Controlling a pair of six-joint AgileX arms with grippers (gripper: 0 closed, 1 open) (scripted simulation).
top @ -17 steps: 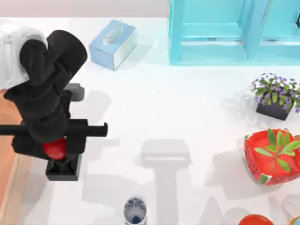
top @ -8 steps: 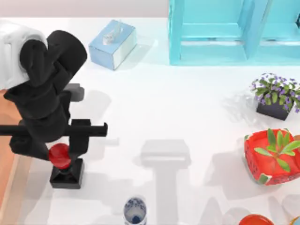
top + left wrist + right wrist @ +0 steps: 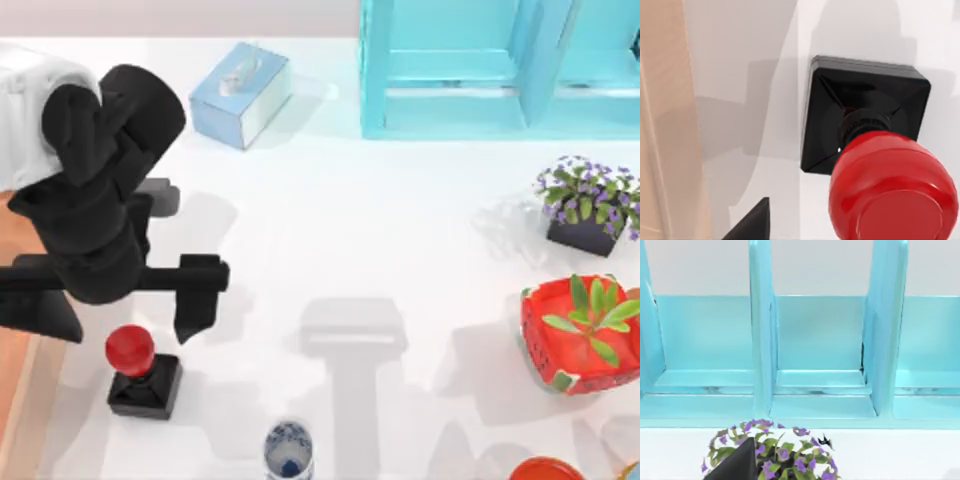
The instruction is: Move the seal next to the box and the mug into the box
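The white table [image 3: 400, 230] is carrying everything. One turquoise shelf unit [image 3: 500, 65] is standing along its far edge toward the right. One box [image 3: 15, 330] is lying at the left edge, showing its orange-brown floor and a light wooden wall. The left arm is hanging over the table's left side, and its gripper [image 3: 115, 305] is spread wide open and released, holding nothing, with one finger [image 3: 200, 295] pointing down just above and to the right of the seal. One light blue tissue box [image 3: 240, 93] is sitting near the far edge, left of the shelf unit. One red watermelon-patterned planter [image 3: 578, 335] is sitting at the right edge, with one dark pot of purple flowers [image 3: 588, 205] beyond it. One seal [image 3: 140, 368] is standing upright on the table just beside the box's wall, its red knob above its black base. One mug [image 3: 289, 450] is standing at the near edge, right of the seal and well apart from the box. No writing is readable on anything.
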